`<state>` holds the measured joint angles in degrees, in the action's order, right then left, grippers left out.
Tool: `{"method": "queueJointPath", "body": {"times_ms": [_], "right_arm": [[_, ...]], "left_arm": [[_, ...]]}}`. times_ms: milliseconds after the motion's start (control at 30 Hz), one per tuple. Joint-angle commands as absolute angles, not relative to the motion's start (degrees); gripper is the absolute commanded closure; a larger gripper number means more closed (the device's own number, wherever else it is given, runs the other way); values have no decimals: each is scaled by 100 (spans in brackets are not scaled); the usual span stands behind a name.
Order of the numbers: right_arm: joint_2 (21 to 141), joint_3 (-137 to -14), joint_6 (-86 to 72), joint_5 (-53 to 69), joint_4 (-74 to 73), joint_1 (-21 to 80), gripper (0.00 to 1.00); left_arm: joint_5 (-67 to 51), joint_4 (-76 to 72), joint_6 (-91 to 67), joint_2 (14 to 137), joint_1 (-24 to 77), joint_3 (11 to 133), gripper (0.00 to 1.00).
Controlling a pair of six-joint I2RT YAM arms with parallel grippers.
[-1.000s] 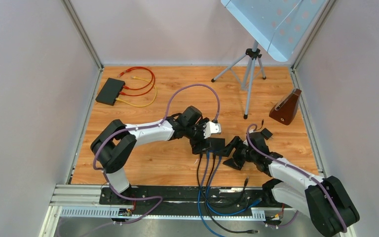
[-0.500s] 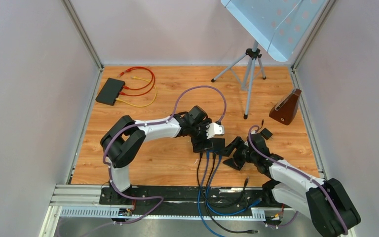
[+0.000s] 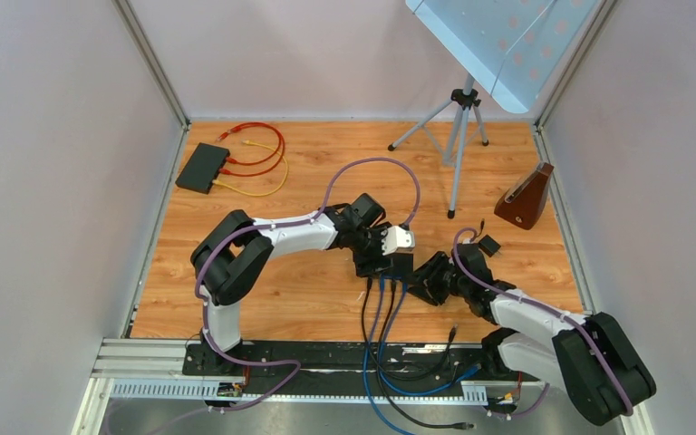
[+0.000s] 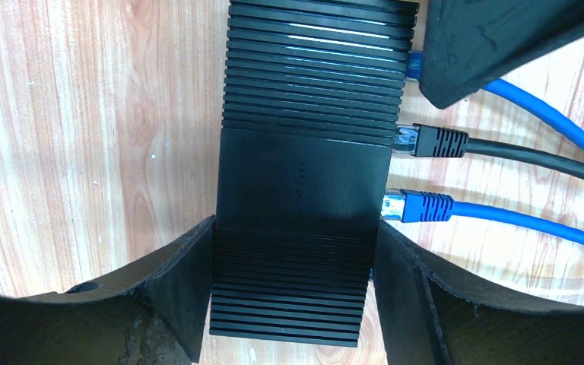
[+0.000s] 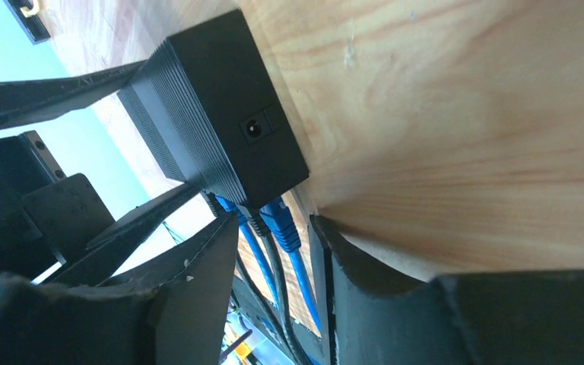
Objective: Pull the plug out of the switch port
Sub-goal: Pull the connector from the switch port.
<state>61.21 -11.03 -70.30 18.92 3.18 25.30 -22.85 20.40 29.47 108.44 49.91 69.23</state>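
Left wrist: hand grips switch

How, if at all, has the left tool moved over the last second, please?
Yes: the left tool tilted slightly and now clasps the switch.

Topmost blue plug mostly hiding behind right gripper's finger. Switch running off upper frame edge. Overhead, plugs appearing too small to separate; cables leaving bottom edge.
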Motion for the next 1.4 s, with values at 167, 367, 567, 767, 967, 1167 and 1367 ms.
{"method": "queueJointPath", "body": {"times_ms": [167,367,567,767,967,1167,1367], "right_arm": [[6985,-1167,-6435,1948,1269,2015,60],[7785,-1437,-6160,2663,1920,1959,67],[7700,-1452,-5937,2609,1728,1741,62],[7611,-1499,-5690,2660,1506,1451,60],[7861,-1139,-6140,3080,2331,1470,64],[7077,-600,-6227,2886,2408,1516,58],[6738,-841,-5872,2708,1867,1530,57]], "left_arm": [[-2216,1924,2270,10794,5027,6709,34],[-2082,1776,1964,10789,5027,6498,35],[-1920,1933,2036,10674,5024,6399,36],[-1801,2009,2140,10526,5027,6333,36],[-1877,1991,2086,10635,5025,6454,37],[-1830,1999,2077,10665,5026,6477,36],[-1841,1978,2075,10714,5024,6523,36]]}}
